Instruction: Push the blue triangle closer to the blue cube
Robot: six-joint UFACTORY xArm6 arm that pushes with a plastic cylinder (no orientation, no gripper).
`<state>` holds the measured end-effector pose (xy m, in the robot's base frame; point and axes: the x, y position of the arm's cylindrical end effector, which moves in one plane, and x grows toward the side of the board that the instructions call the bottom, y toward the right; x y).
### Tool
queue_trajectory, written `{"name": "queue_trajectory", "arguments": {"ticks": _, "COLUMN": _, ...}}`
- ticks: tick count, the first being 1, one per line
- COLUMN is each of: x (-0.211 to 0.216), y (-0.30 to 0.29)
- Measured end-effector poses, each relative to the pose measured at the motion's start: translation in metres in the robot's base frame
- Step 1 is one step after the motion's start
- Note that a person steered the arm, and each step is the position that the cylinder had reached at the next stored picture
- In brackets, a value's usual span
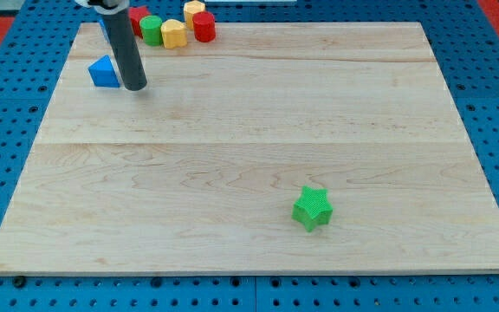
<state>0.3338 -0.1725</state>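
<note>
My tip (135,87) is down on the bench (249,130), in the far left corner of the board as the view shows it. It is a bare rod end: nothing is clamped and nothing is held.

The blue triangle (104,73) sits just beside my tip, on the view's left and a touch towards the view's top. I can't tell whether a thin gap separates us or we are touching. Its peak points to the view's top, and its long axis, the base edge, runs left to right across the view.

Behind my rod, towards the view's top, a sliver of blue (103,26) peeks out at the rod's left edge. Most of it is hidden, so I can't make out its shape.

To the view's right of the rod, up along the bench's top edge, there's a cluster:
- a red block (137,16), partly behind the rod
- a green cylinder (152,30)
- a yellow block (173,34)
- a red cylinder (203,26)
- a second yellow block (195,9)

Well away from my tip, towards the view's bottom right, lies a green star (312,209), alone.

The count: one blue triangle, one blue sliver, two reds, two yellows and two greens.
</note>
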Motion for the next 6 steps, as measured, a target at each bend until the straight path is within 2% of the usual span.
{"name": "queue_trajectory", "arguments": {"ticks": 1, "x": 0.04, "y": 0.0}}
{"name": "queue_trajectory", "arguments": {"ticks": 2, "x": 0.026, "y": -0.061}}
{"name": "queue_trajectory", "arguments": {"ticks": 3, "x": 0.025, "y": -0.077}}
{"name": "queue_trajectory", "arguments": {"ticks": 4, "x": 0.001, "y": -0.036}}
{"name": "queue_trajectory", "arguments": {"ticks": 5, "x": -0.027, "y": -0.038}}
{"name": "queue_trajectory", "arguments": {"ticks": 6, "x": -0.032, "y": -0.039}}
